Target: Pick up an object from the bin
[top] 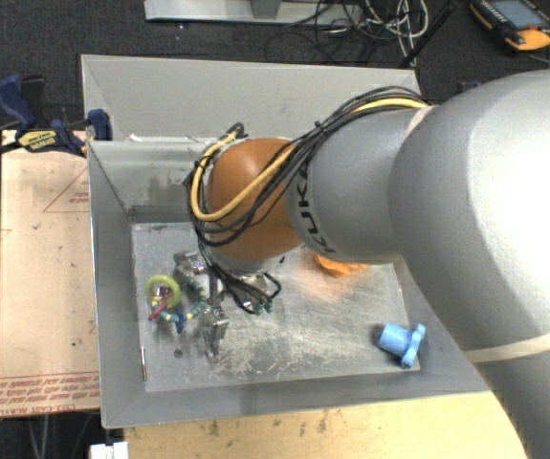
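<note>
One gripper (213, 331), a slim metal assembly hanging below the arm's wrist, stands low over the floor of the grey metal bin (112, 352). It is in the left half of that floor, towards the front edge. Whether it is spread wide or drawn narrow cannot be told, because its tip is lost against the scratched metal beneath it. Nothing can be made out in its grasp. Whether the tip touches the floor cannot be told either.

Just left of the gripper lies a small heap of coloured plastic bits (172, 319), with blue, green and red among them. Single pieces cannot be separated. At the heap's far side lies a yellow-green plastic ring (165, 280), flat on the floor, with a darker reddish piece inside its loop. These are the things nearest the gripper, which stands beside them.

Just right of the gripper hangs a thin black cable loop (255, 296) with a green part on it, belonging to the robot. Directly above sits the rounded orange wrist cover (246, 213), with yellow and black cables (219, 187) looped across it. Behind it the thick grey arm (447, 199) crosses the bin from the right and hides much of the back and right of the floor.

An orange object (343, 265) shows from under the arm, right of the floor's middle; its shape cannot be told. A blue plastic piece (401, 341), a short cylinder with a flared end, lies near the front right corner, well apart from the gripper.
</note>
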You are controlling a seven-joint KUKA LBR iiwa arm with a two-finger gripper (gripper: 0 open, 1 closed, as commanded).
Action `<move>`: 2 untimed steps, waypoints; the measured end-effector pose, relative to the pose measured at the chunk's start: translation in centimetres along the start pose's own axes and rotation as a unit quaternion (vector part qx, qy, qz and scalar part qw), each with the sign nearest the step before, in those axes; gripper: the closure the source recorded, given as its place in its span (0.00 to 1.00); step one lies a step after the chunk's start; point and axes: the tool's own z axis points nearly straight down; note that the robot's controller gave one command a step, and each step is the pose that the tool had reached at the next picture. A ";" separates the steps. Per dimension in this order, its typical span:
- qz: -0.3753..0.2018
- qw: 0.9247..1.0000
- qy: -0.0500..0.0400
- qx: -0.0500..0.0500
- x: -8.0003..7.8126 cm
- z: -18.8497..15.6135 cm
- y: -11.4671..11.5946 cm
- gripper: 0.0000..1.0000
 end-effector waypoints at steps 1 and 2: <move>0.078 0.997 -0.003 0.002 -1.9 0.1 3.0 1.00; 0.078 0.997 0.000 0.001 -1.7 0.4 3.2 0.00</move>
